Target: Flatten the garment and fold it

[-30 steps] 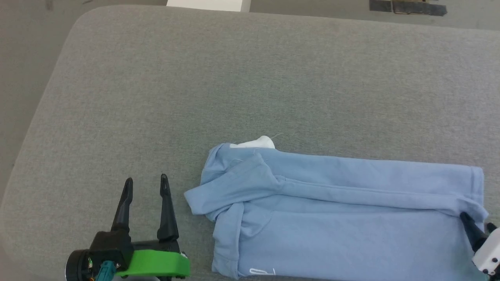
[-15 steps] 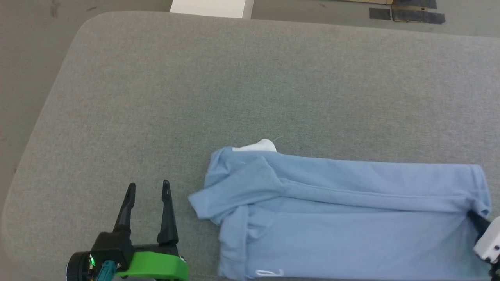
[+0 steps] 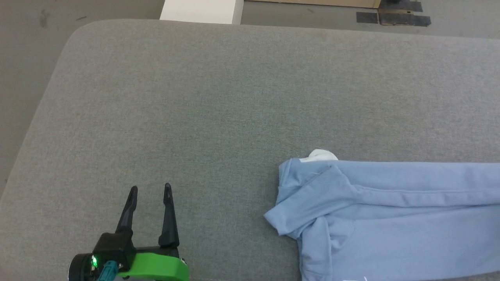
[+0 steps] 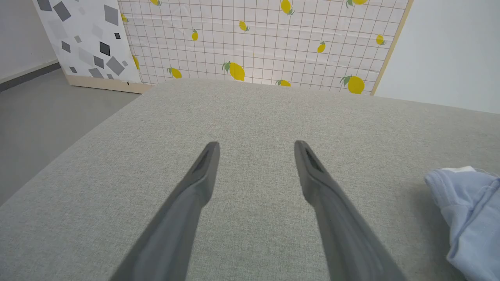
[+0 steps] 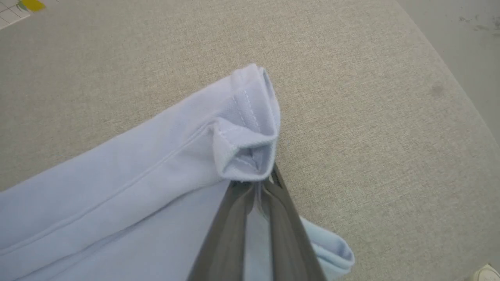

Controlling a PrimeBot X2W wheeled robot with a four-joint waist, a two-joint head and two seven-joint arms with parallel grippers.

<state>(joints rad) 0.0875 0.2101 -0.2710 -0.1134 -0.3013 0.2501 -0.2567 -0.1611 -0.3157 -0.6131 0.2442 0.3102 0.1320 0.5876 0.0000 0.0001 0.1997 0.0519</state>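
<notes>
Right wrist view: right pincer (image 5: 256,182) clamps a corner of the garment (image 5: 117,175); head view: left pincer (image 3: 150,190), wide, stands apart.

Your left gripper (image 4: 256,146) hangs wide open over the grey cushion (image 4: 254,109); the blue shirt (image 4: 468,210) lies at right, lemon-print panel (image 4: 258,39) behind.

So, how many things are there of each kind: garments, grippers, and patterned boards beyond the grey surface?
Light blue garment: 1
Grippers, left gripper and right gripper: 2
Patterned boards, lemon board and grey-squares board: 2
Total: 5
</notes>
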